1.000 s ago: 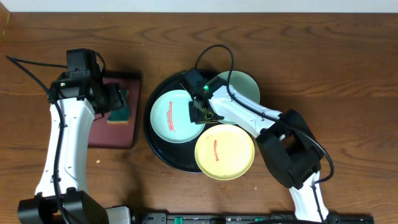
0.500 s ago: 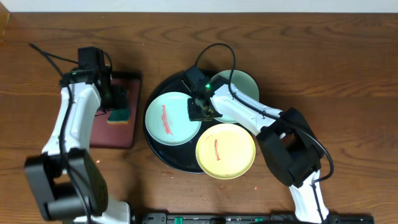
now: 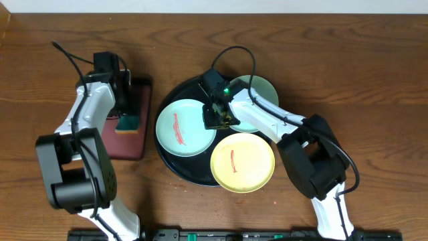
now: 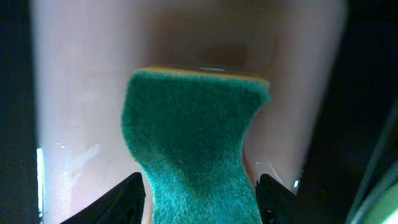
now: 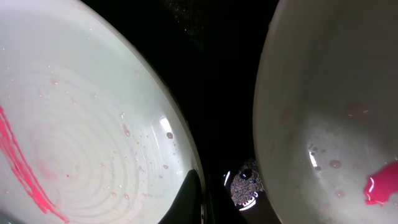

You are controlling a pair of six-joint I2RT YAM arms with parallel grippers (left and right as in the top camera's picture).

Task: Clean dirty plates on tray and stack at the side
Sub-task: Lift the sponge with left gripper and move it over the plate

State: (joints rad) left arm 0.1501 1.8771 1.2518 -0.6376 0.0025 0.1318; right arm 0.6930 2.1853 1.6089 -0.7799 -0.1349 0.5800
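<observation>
Three plates lie on the round black tray (image 3: 167,161): a pale blue-green plate (image 3: 184,130) at the left with a red streak, a pale yellow plate (image 3: 242,163) at the front with a red streak, and a second blue-green plate (image 3: 261,99) at the back, partly under my right arm. My right gripper (image 3: 215,118) is shut on the left plate's right rim; in the right wrist view one finger (image 5: 189,199) lies on that plate (image 5: 81,124). My left gripper (image 3: 124,110) is closing on a green sponge (image 4: 193,137) over the dark red tray (image 3: 134,144).
The back plate (image 5: 323,112) shows a red blob in the right wrist view, with a strip of black tray (image 5: 217,74) between the two plates. Bare wooden table (image 3: 361,80) lies around both trays.
My left arm has swung toward the far side while its gripper stays at the sponge. The left blue-green plate has shifted slightly left and turned. My right gripper has barely moved.
</observation>
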